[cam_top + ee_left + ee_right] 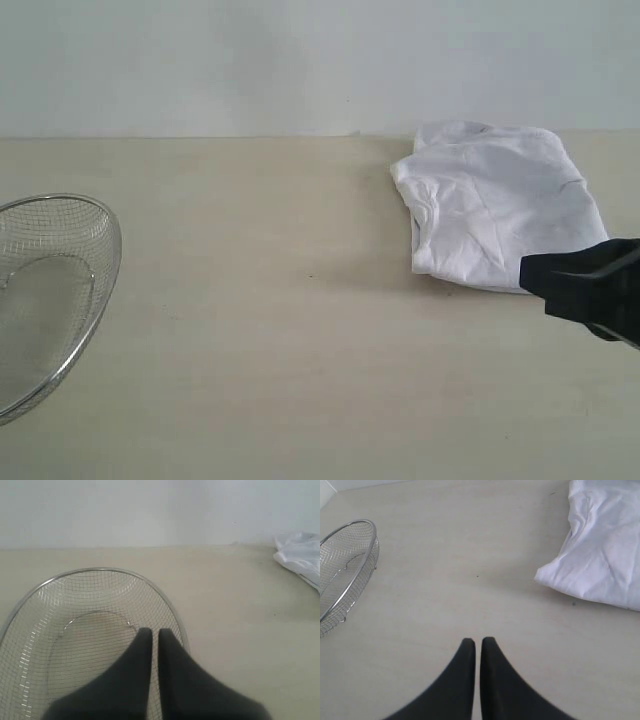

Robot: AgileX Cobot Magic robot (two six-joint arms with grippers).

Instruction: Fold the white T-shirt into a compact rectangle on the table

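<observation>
Your white T-shirt lies loosely folded at the far right of the table, just beyond your right gripper, whose jaws are pinched nearly together on nothing. Your left gripper, equally narrow and empty, hangs over the wire basket, well apart from the shirt, so the right arm is the nearer one.

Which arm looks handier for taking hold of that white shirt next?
Right. The right gripper hangs close to the shirt, while the left gripper sits over the wire basket, far across the table from it.
</observation>
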